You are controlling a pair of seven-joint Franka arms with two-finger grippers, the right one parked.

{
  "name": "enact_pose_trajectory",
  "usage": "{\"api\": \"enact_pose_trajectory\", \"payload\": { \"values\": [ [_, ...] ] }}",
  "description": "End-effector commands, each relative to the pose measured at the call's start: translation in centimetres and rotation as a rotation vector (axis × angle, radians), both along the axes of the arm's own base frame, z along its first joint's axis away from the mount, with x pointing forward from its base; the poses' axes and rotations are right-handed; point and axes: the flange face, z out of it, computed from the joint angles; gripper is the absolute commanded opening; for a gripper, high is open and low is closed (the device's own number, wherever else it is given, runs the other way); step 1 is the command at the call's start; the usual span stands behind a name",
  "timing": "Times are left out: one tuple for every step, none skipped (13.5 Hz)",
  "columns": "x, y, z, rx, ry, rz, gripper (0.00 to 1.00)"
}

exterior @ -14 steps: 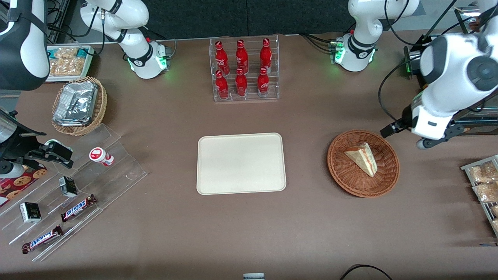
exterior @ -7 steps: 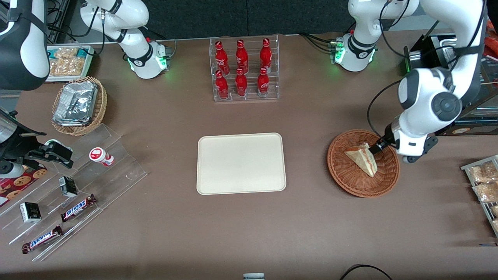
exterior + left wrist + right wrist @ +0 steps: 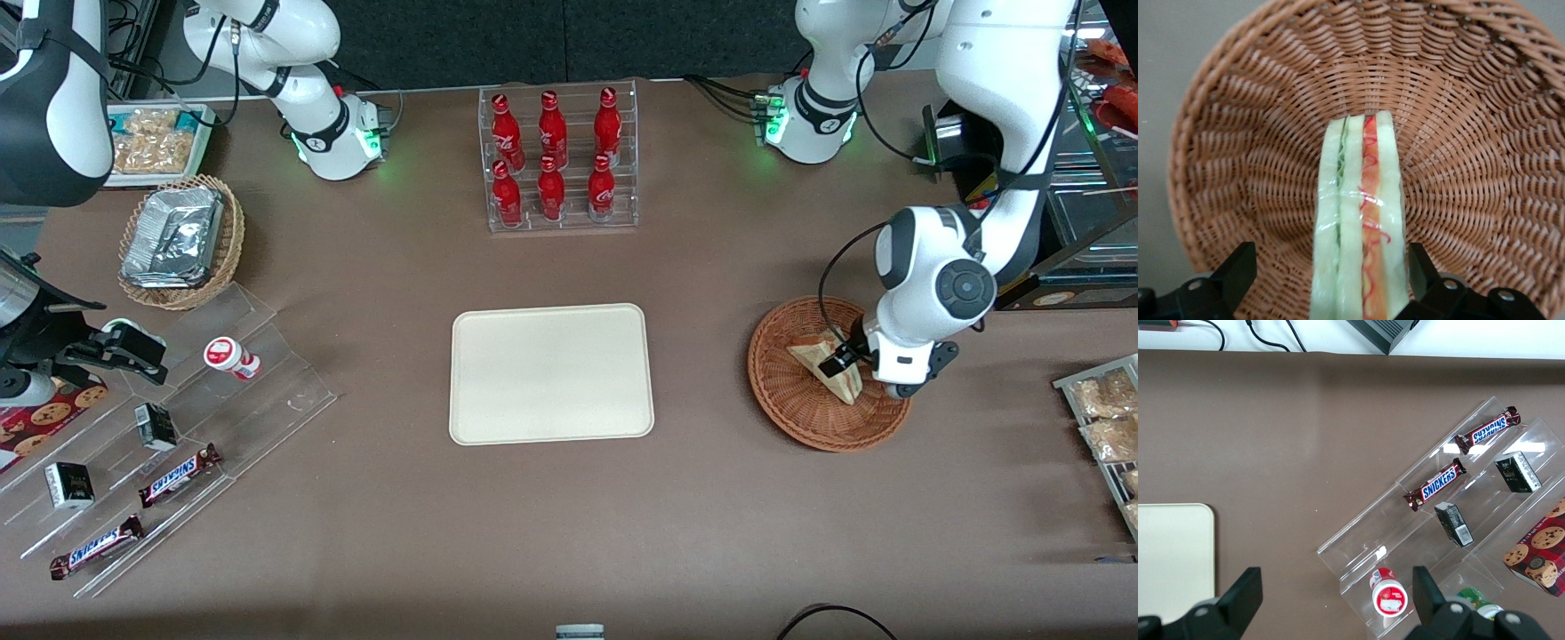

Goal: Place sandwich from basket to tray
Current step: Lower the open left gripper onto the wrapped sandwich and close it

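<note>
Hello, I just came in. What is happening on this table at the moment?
The left arm is reaching into the basket to pick up the sandwich. Its gripper is low over the basket, open, with one finger on each side of the sandwich, not closed on it. The sandwich lies in the basket. The tray, toward the table's middle, has nothing on it yet.
</note>
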Motion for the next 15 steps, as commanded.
{"api": "enact_pose_trajectory", "payload": {
  "values": [
    [-0.7, -0.9, -1.6, -0.003, -0.031, 0.008, 0.83],
    [-0.7, -1.2, -1.7, -0.004, -0.030, 0.010, 0.53],
    [-0.7, -1.2, -1.7, -0.004, -0.031, 0.015, 0.34],
    [-0.7, -1.2, -1.7, -0.004, -0.030, 0.015, 0.18],
    [-0.6, -1.2, -1.6, -0.005, -0.033, 0.012, 0.07],
    [-0.6, -1.2, -1.4, -0.004, -0.036, -0.004, 0.01],
    [-0.4, -1.2, -0.8, -0.006, -0.045, -0.027, 0.00],
    [-0.2, -1.3, 0.5, -0.011, -0.060, -0.088, 0.00],
    [-0.1, -1.4, 2.0, -0.017, -0.070, -0.166, 0.00],
    [0.2, -2.2, 3.8, -0.025, -0.059, -0.218, 0.00],
    [0.7, -4.4, 5.7, -0.037, -0.040, -0.255, 0.00],
    [1.4, -6.2, 7.9, -0.046, -0.021, -0.281, 0.00],
    [2.0, -8.1, 10.0, -0.053, -0.003, -0.308, 0.00],
    [2.3, -10.2, 11.9, -0.062, 0.004, -0.339, 0.00],
    [2.3, -12.4, 13.4, -0.070, 0.003, -0.370, 0.00]
  ]
}}
